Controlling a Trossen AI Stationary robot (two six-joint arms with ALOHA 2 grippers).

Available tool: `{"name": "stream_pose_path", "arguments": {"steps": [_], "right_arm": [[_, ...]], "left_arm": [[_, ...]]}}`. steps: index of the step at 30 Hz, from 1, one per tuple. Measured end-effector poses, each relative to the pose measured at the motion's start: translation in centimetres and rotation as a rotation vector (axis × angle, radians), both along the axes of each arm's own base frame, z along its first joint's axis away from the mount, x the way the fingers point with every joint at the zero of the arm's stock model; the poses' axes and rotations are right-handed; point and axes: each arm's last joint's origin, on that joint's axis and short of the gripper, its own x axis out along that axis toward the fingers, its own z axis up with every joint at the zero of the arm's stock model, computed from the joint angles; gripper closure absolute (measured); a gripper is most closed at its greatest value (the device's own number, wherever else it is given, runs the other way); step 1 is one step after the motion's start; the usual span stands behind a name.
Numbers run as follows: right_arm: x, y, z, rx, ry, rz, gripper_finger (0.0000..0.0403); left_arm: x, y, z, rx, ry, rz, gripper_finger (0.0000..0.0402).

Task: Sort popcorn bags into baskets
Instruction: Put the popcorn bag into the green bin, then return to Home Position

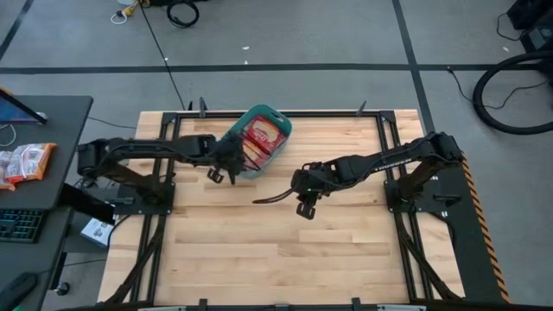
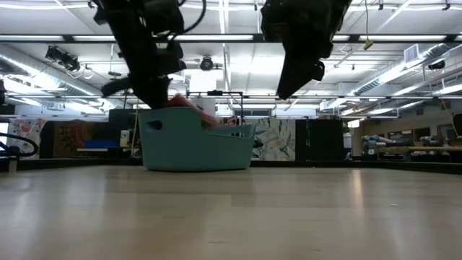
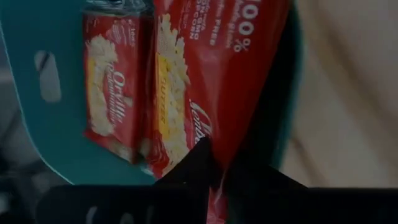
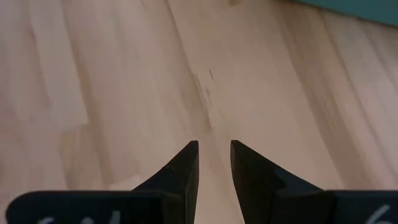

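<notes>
Two glossy red packets, rounded teal tub

My teal basket sits at the far middle of the bench. Red popcorn bags with cream-yellow pictures lie stacked inside, one pinched between my left end effector's fingers.

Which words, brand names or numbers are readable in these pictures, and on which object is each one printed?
"100%": on the red popcorn bag pinched in the left tool, over the teal basket.
"Orville": partly legible, on the second bag lying in the basket.
"FREE": small print near the held bag's top edge; the words beside it read "NON GMO POPCORN".
Script lettering low on the held bag: cut off, unreadable.
Packets on the side desk: too small.
</notes>
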Motion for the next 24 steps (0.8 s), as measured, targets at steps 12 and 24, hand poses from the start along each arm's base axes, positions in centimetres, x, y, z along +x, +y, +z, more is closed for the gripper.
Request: {"name": "stream_pose_path", "arguments": {"steps": [12,24], "right_arm": [[1.3,0.2,3.4,0.063,-0.126,-0.058,0.0309],[2.5,0.2,9.3,0.047,-0.315,-0.008,0.031]], "left_arm": [[-3.4,-1.1,2.3,-0.237,-0.101,0.244,0.0282],[-5.7,-2.2,4.2,-0.371,-0.276,0.546,0.0239]]}}
